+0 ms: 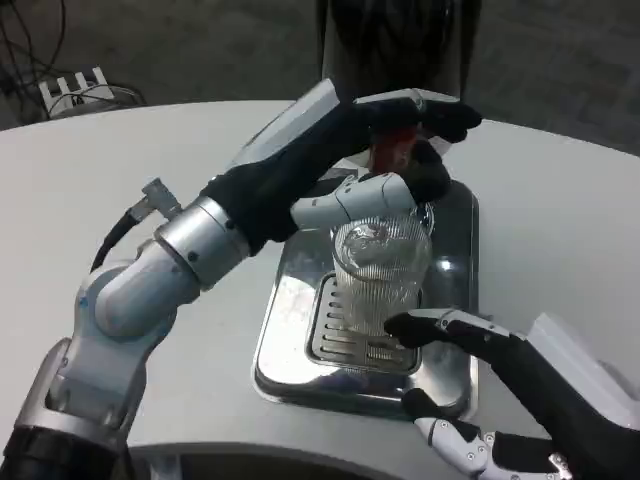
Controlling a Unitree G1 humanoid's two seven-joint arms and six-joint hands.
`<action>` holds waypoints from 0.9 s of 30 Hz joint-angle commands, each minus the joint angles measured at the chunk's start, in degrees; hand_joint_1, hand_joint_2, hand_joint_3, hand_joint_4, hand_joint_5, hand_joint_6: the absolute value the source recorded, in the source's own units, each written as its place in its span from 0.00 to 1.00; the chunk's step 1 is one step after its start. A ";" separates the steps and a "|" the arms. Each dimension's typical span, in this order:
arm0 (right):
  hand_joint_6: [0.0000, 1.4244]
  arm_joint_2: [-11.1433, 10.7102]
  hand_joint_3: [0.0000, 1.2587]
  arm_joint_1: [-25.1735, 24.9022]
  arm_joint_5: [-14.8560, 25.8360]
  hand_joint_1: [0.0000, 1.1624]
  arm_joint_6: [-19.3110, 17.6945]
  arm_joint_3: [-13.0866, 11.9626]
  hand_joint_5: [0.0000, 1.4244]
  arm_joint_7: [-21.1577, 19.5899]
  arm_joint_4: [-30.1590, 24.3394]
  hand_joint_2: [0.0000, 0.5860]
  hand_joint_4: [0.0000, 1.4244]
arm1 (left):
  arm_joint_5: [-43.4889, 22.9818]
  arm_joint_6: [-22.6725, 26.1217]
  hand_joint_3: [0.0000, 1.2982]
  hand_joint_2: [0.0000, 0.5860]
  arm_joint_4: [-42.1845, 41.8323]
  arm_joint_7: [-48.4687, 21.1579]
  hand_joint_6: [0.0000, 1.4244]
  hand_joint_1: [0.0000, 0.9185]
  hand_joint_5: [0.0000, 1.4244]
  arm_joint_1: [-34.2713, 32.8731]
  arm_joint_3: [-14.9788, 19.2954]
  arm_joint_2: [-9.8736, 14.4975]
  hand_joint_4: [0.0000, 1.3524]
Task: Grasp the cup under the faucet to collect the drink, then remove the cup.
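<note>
Cup under faucet, fill step underway by the look of it.
Right hand (480, 345) is open beside the clear ribbed plastic cup (380, 275), fingers near its base, on the steel drip tray (290, 345); cup standing upright, long axis vertical, mouth up. Left hand (395, 150) is closing over the red tap lever (392, 150) on the dark dispenser (400, 45), likely dispensing.

Head view: a single camera mounted high on the robot looks steeply down and forward over the round white worktop (560, 220). The near worktop edge runs along the bottom of the frame; grey carpeted floor (200, 40) lies beyond the far edge at the top. The view is close: the silver left forearm (190, 245) enters from the lower left, the right hand (500, 400) from the lower right, and the shiny steel drip tray (290, 345) sits near centre.
</note>
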 commanded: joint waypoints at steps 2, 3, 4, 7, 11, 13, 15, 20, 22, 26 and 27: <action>0.03 -0.04 0.23 -0.14 0.39 0.56 -0.32 -0.04 0.12 -0.10 0.20 0.81 0.19 | 3.60 -2.28 0.26 0.03 -0.36 0.59 0.32 0.00 0.30 -0.34 -1.49 1.46 0.23; 0.03 -0.09 0.23 -0.21 0.39 0.56 -0.34 -0.06 0.12 -0.07 0.24 0.81 0.19 | 4.11 -2.63 0.26 0.02 -0.36 0.72 0.32 0.00 0.30 -0.41 -1.68 1.56 0.23; 0.03 -0.06 0.23 -0.29 0.46 0.56 -0.33 -0.10 0.12 -0.09 0.28 0.81 0.19 | 4.59 -2.98 0.26 0.02 -0.33 0.82 0.32 0.00 0.30 -0.52 -1.92 1.66 0.23; 0.03 0.02 0.23 -0.41 0.48 0.56 -0.26 -0.19 0.12 -0.18 0.24 0.81 0.19 | 5.67 -3.90 0.26 0.03 0.05 0.87 0.32 0.00 0.30 -1.06 -2.90 1.82 0.23; 0.03 0.06 0.23 -0.34 0.52 0.56 -0.22 -0.32 0.12 -0.25 0.32 0.81 0.19 | 6.12 -4.50 0.26 0.03 0.60 1.01 0.32 0.00 0.30 -1.33 -3.88 1.98 0.23; 0.03 0.03 0.23 -0.48 0.62 0.56 -0.23 -0.35 0.12 -0.22 0.49 0.81 0.19 | 6.85 -4.93 0.26 0.03 0.57 1.34 0.32 0.00 0.30 -1.40 -4.24 2.10 0.23; 0.03 0.04 0.23 -0.72 0.64 0.56 -0.26 -0.34 0.12 -0.25 0.63 0.81 0.19 | 7.99 -5.45 0.26 0.03 0.20 1.92 0.32 0.00 0.30 -1.52 -4.60 2.33 0.23; 0.03 -0.10 0.23 -1.00 0.67 0.56 -0.40 -0.30 0.12 -0.22 0.96 0.81 0.19 | 11.18 -6.37 0.26 0.03 -0.65 3.40 0.32 0.00 0.30 -1.70 -5.81 3.24 0.23; 0.03 -0.20 0.23 -1.22 0.72 0.56 -0.39 -0.41 0.12 -0.17 1.13 0.81 0.19 | 12.19 -6.59 0.26 0.03 -0.69 3.86 0.32 0.00 0.30 -1.70 -6.12 3.63 0.23; 0.03 -0.08 0.23 -1.43 0.67 0.56 -0.27 -0.50 0.12 -0.34 1.24 0.81 0.19 | 14.20 -6.64 0.26 0.03 -0.70 4.17 0.32 0.00 0.30 -1.78 -6.80 4.75 0.23; 0.03 -0.03 0.23 -1.42 0.68 0.56 -0.22 -0.49 0.12 -0.35 1.33 0.81 0.19 | 14.36 -6.66 0.26 0.03 -0.67 4.18 0.32 0.00 0.30 -1.78 -6.84 4.87 0.23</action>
